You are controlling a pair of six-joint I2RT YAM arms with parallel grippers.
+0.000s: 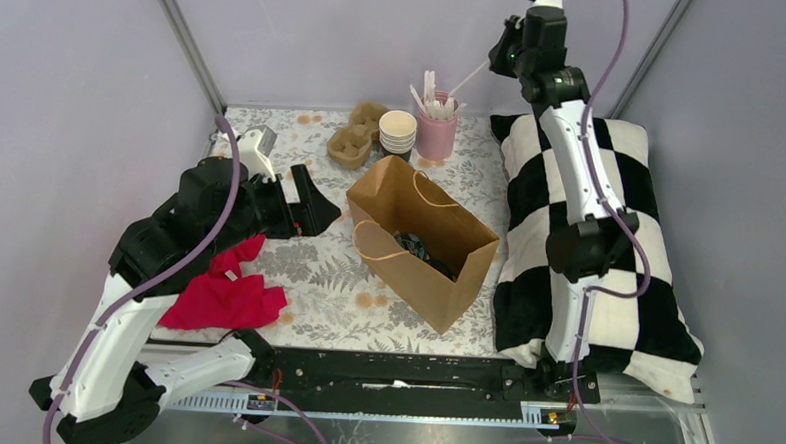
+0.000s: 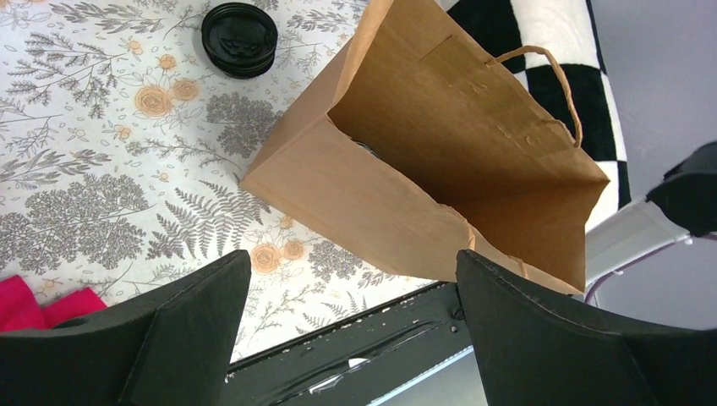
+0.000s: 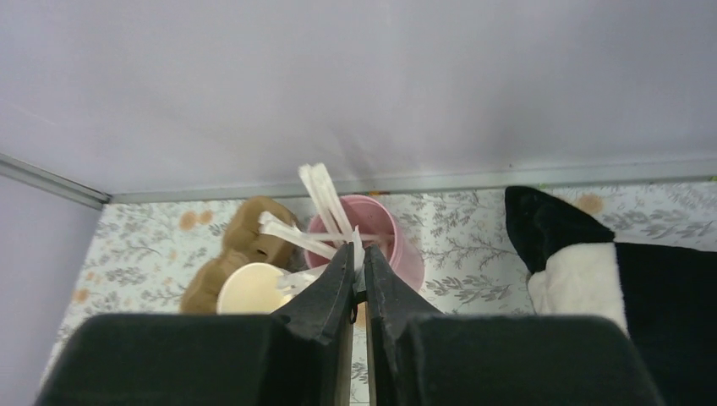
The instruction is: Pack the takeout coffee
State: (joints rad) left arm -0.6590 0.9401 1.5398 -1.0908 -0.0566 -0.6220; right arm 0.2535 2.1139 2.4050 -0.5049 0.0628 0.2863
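Top external view is showing the takeout coffee (image 1: 415, 247) as a dark shape sitting deep inside the brown paper bag (image 1: 421, 283), which is standing open in the middle of the table (image 1: 317, 269). The left gripper (image 1: 310, 200) is hovering just left of the bag, its jaws spread wide and holding nothing. Behind the bag, a stack of lidless cups (image 1: 397, 130), a cardboard carrier (image 1: 353, 140) and a pink cup (image 1: 436, 136) of white sticks are standing together. The right gripper (image 3: 358, 258) is hanging above the pink cup, pinching one white stick (image 1: 467, 82). A red cloth (image 1: 228, 297) is lying on the left and a checkered pillow (image 1: 655, 324) on the right.
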